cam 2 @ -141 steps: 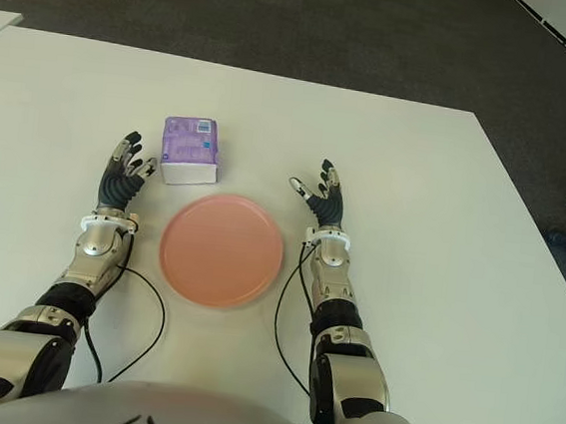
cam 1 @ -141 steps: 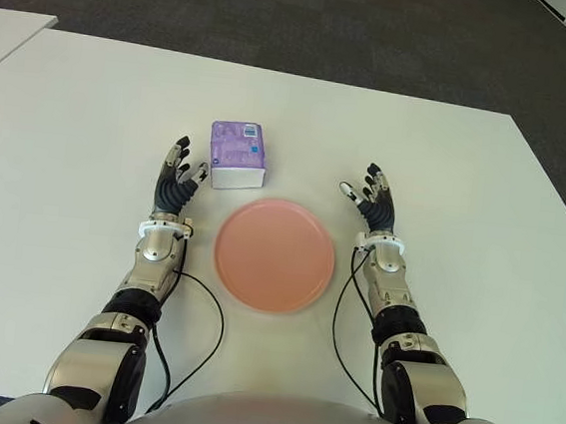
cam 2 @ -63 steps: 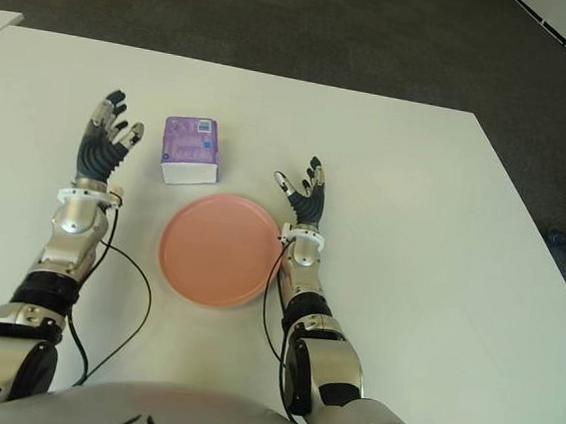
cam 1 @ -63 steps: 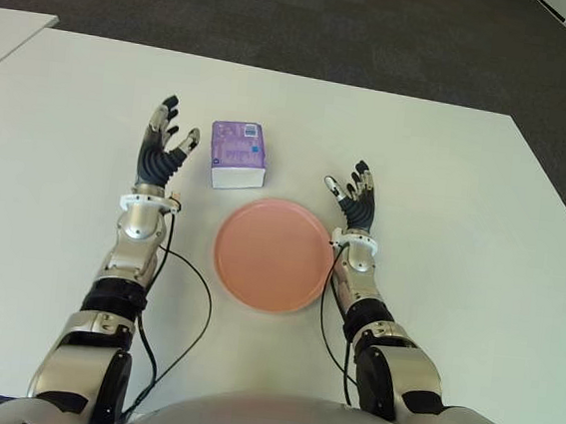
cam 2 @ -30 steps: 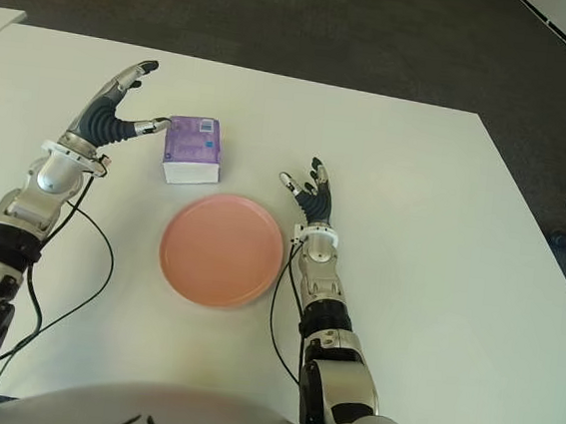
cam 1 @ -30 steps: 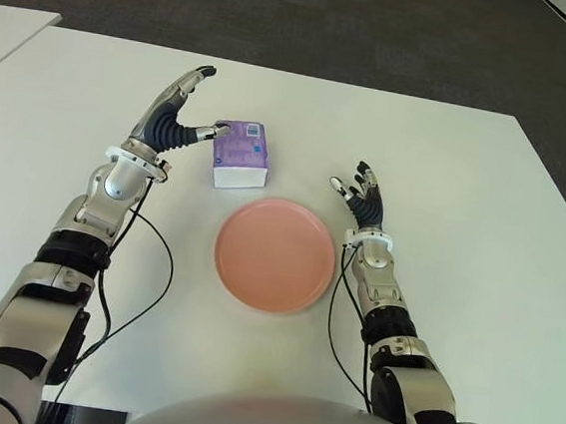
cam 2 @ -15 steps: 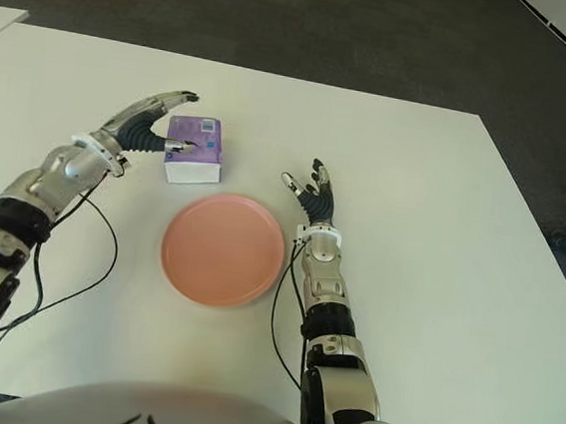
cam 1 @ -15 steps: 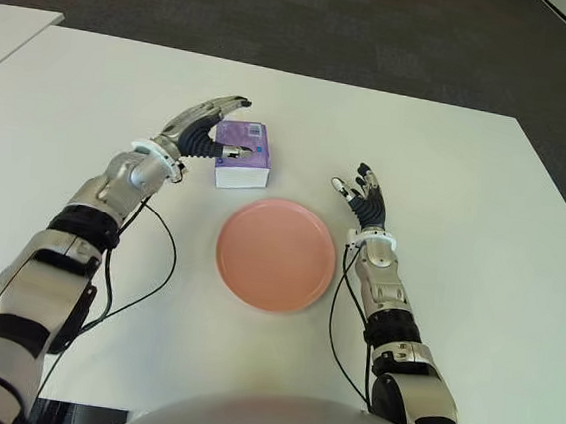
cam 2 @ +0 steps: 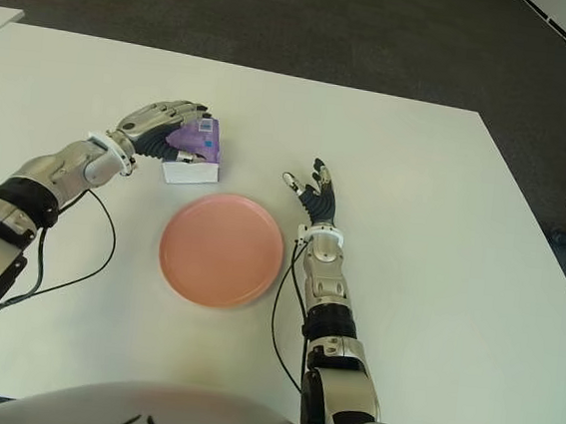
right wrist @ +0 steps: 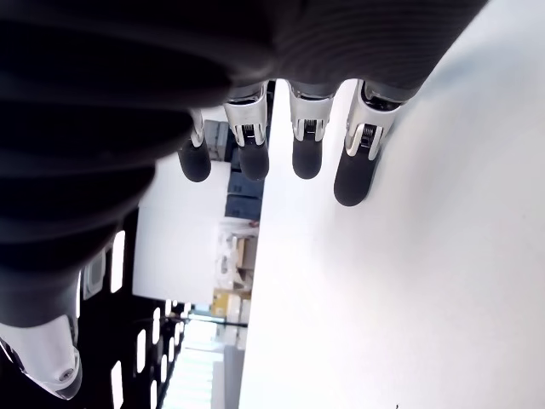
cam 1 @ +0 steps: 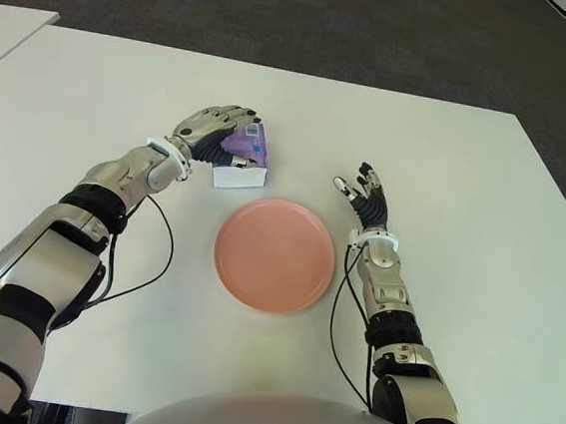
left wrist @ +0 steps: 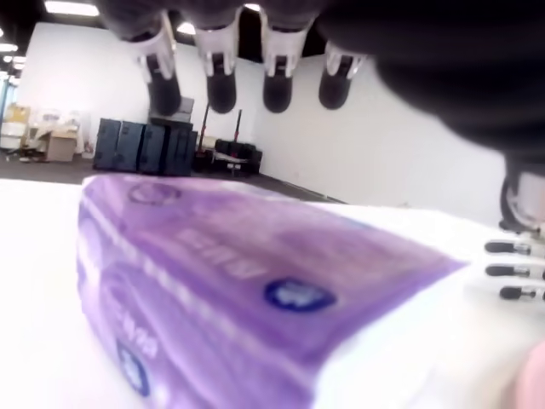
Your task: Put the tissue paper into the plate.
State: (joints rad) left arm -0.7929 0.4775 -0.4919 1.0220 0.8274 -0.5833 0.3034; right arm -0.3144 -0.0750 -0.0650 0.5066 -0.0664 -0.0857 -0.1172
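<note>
White table (cam 1: 97,64) fills most of the eye views, dark carpet (cam 1: 311,24) beyond its far edge. Pink plate (cam 1: 275,254) sits mid-table in front of the robot, nothing in it.

Purple tissue pack (cam 1: 243,153) lies on the table just behind the plate's far left edge, not touching it. Still out of the plate.

Left hand (cam 1: 214,128) is over the pack, coming in from the pack's left side. Fingers are spread open over the top. In the left wrist view 4 fingertips (left wrist: 220,89) hang above the pack (left wrist: 238,281) with a gap showing under them, so the hand is open, not around it, and a firm squeeze is not shown; thumb contact cannot be told. Pack's underside looks flat on the table.

Right hand (cam 1: 366,199) shows just right of the plate, fingers spread and pointing away from the robot, holding nothing. Right wrist view shows 4 fingertips (right wrist: 307,162) apart over bare table (right wrist: 426,281).

Versus 0.5 s ago: left hand was flatter and open, with fingers stretched out over the pack; now it has turned over the pack, still open. Pack, plate and right hand are in the same spots. Thin black cables (cam 1: 164,251) trail from both wrists across the table.
</note>
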